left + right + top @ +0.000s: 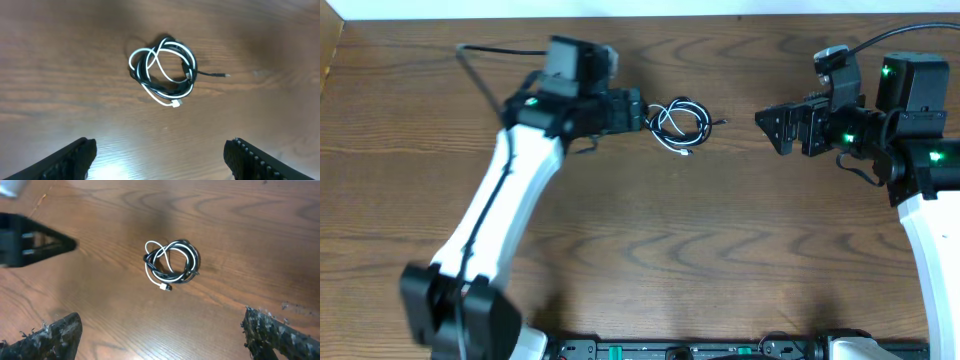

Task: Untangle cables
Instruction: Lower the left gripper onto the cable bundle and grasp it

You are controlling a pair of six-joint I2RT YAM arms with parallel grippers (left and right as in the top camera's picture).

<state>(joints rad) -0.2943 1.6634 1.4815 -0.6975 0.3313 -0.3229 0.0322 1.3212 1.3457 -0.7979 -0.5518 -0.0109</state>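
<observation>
Showing the cables lying in one small coil on the wooden bench, with an arm on either side of them.

Overhead view: the left claw points at the cables from their left, its tips near the outer loop. The right claw points at the cables from their right and stands well apart from them, with bare wood between.

Left wrist view: the left claw stands wide apart, its fingers at the two lower corners. Nothing is held between them, and neither touches the cables, which lie ahead of the gap. The white cable and the black cable wind through each other in overlapping loops. A white plug end juts from the side of the coil nearest the claw, and a thin black end runs out to the right of the coil.

Right wrist view: the right claw likewise stands wide apart and holds nothing. Its fingers frame the cables, which lie flat on the bench ahead of it. To the left of the cables in this view, the dark tip of the left claw is seen, clear of the coil.
</observation>
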